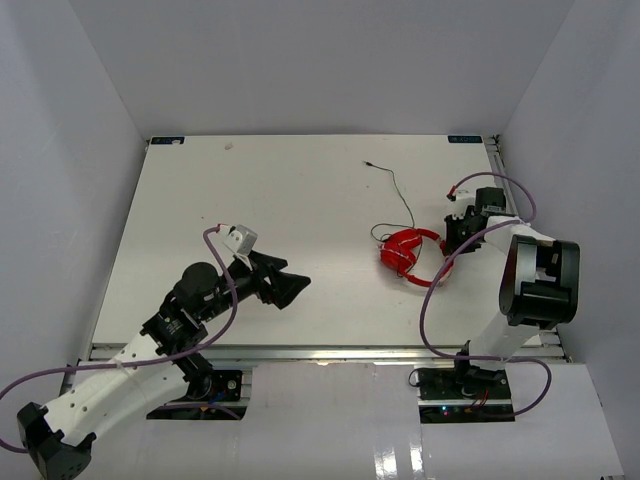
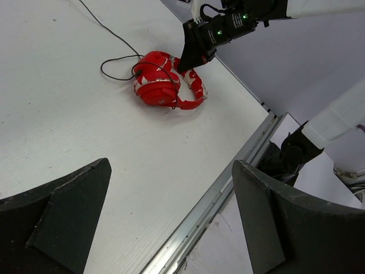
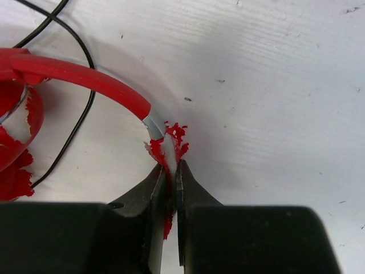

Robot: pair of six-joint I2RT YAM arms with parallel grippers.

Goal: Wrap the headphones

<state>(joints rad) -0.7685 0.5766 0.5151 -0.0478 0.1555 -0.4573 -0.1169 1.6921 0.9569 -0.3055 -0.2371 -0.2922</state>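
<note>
My right claw [image 3: 171, 171] is pinched shut on the torn headband end of the headphones [image 1: 405, 255]; the wrist view shows it. They lie on the right of the bench [image 1: 250, 190], cable [image 1: 398, 190] trailing far. Left claw [image 2: 171, 165] gapes open, near-left.

no readable text or numbers, none on the headphones [image 2: 161, 85], blue tags [image 1: 168, 140] at the table [image 1: 300, 215] corners illegible

Red headphones [image 1: 403, 253] on white table [image 1: 280, 200]
</note>
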